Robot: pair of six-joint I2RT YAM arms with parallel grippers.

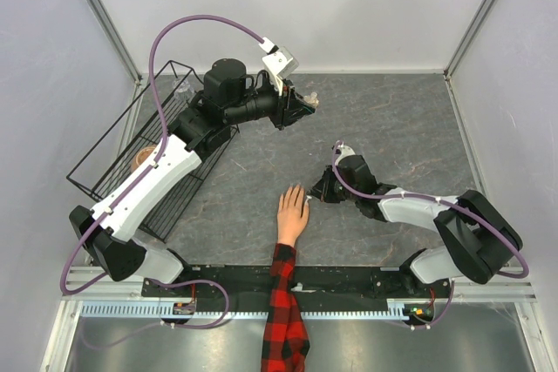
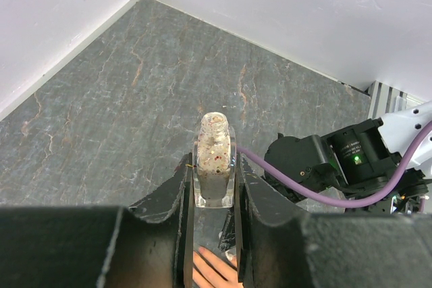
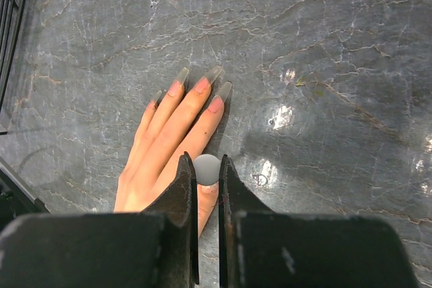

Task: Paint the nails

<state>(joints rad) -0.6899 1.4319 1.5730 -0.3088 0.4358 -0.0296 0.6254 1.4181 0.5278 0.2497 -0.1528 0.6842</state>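
The right gripper (image 1: 321, 187) was closed almost fully on a small round grey cap (image 3: 206, 168), seen end-on from the wrist camera, and hung just above the thumb side of the hand (image 1: 292, 215). The hand lay flat, palm down, on the bench (image 1: 392, 128) near the middle of the near edge. Its long axis ran from the near edge toward the far edge, with the fingers pointing away from the arms. The nails (image 3: 202, 82) were long and pale, pink at the base and greyish and see-through at the tips, all pointing toward the far edge. A red-and-black plaid sleeve (image 1: 283, 302) trailed over the near edge.

The left gripper (image 1: 296, 106) was raised toward the far edge, just right of centre, clamped on a small uncapped glass bottle (image 2: 214, 160) of speckled glitter. A black wire basket (image 1: 131, 172) stood along the left edge.
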